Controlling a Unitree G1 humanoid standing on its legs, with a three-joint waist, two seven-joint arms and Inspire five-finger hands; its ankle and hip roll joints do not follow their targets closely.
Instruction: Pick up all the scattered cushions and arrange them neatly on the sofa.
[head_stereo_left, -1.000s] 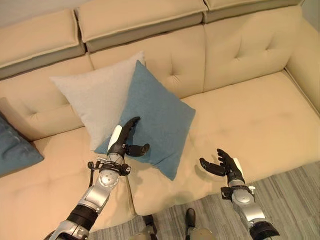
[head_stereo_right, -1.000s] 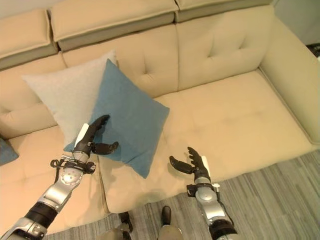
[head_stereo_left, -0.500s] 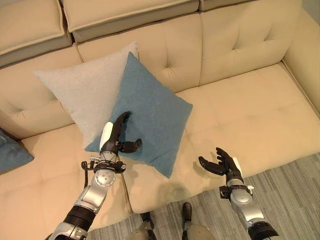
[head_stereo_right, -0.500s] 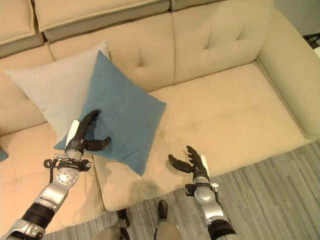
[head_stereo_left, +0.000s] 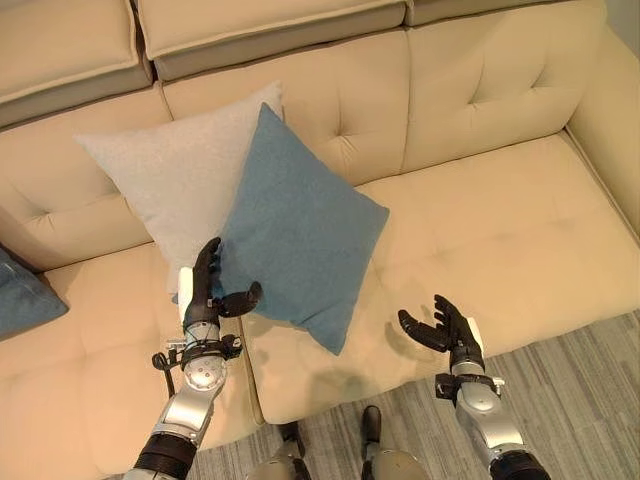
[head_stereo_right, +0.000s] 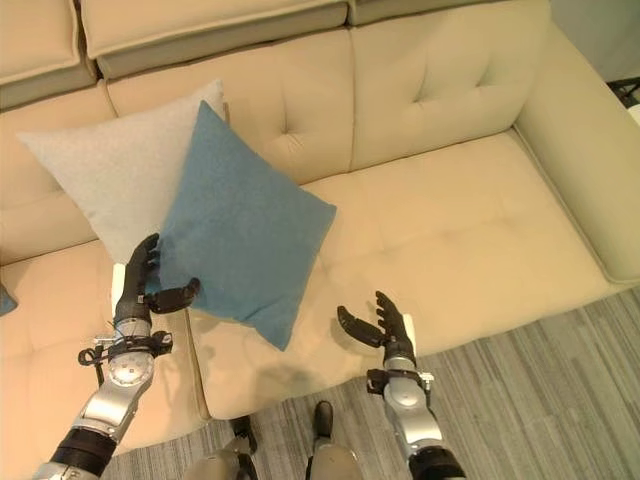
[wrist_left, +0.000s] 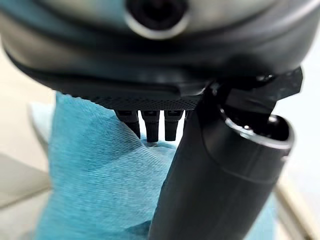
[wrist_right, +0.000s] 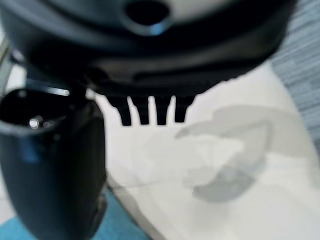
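Blue cushion (head_stereo_left: 298, 235) leans on grey cushion (head_stereo_left: 175, 180); left hand (head_stereo_left: 208, 290), fingers spread, seemingly touches its corner; right hand (head_stereo_left: 447, 330) hovers, fingers spread.

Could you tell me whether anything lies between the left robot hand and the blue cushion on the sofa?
Nothing visible does. The left robot hand is open at the lower left corner of the blue cushion, which leans on the grey cushion against the sofa back.

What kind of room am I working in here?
Most likely a home living room or lounge. A large beige tufted sofa carries a blue cushion and a grey cushion, and grey striped flooring runs along the front.
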